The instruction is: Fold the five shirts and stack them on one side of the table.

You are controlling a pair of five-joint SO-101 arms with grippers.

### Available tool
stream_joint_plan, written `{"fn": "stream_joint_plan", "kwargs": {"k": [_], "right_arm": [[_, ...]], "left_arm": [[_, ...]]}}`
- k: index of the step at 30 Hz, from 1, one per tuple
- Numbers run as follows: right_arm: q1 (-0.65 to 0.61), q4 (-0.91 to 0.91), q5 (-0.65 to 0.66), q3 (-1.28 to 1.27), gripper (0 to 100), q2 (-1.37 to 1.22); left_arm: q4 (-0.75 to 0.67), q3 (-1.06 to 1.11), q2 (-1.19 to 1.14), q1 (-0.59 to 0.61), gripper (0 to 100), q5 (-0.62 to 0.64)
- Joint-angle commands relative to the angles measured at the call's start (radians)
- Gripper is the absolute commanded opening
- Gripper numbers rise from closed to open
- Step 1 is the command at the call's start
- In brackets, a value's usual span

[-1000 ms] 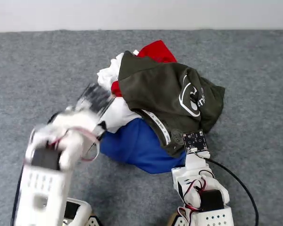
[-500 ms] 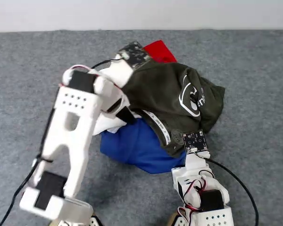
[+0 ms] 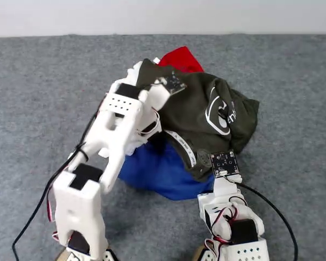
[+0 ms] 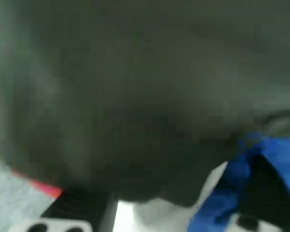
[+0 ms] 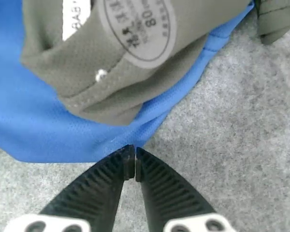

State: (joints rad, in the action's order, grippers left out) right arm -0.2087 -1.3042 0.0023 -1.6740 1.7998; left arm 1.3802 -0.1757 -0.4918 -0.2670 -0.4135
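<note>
Several shirts lie in a heap mid-table. A dark olive shirt (image 3: 206,109) is on top, over a red shirt (image 3: 179,58), a white shirt (image 3: 124,86) and a blue shirt (image 3: 157,171). My left arm (image 3: 117,130) stretches over the heap's left side, its wrist above the olive shirt. Close in front of my left gripper (image 4: 169,203) is the olive shirt (image 4: 145,87), and its fingers stand apart against the cloth. My right gripper (image 5: 130,162) is shut, its tips at the hem of the blue shirt (image 5: 48,125). Above that hem lies the olive shirt's collar (image 5: 135,63).
Grey felt (image 3: 38,87) covers the table, with free room to the left, right and behind the heap. My right arm's base (image 3: 233,234) sits at the near edge, its cable (image 3: 271,209) trailing to the right. A pale wall strip (image 3: 163,16) runs along the far side.
My left arm has swung from the near left up and over the heap, ending with its wrist above the olive shirt. The right arm and the shirts have not moved.
</note>
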Motion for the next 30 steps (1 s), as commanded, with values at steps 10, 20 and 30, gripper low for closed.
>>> {"fn": "stream_joint_plan", "kwargs": {"k": [10, 20, 30], "right_arm": [[0.012, -0.004, 0.009, -0.011, 1.0, 0.012], [0.012, -0.004, 0.009, -0.011, 1.0, 0.012], [0.012, -0.004, 0.009, -0.011, 1.0, 0.012]], "left_arm": [[0.091, -0.122, 0.135, 0.038, 1, -0.003], [0.095, -0.200, 0.511, 0.282, 1, 0.130], [-0.029, -0.199, 0.641, 0.712, 1, 0.130]]}}
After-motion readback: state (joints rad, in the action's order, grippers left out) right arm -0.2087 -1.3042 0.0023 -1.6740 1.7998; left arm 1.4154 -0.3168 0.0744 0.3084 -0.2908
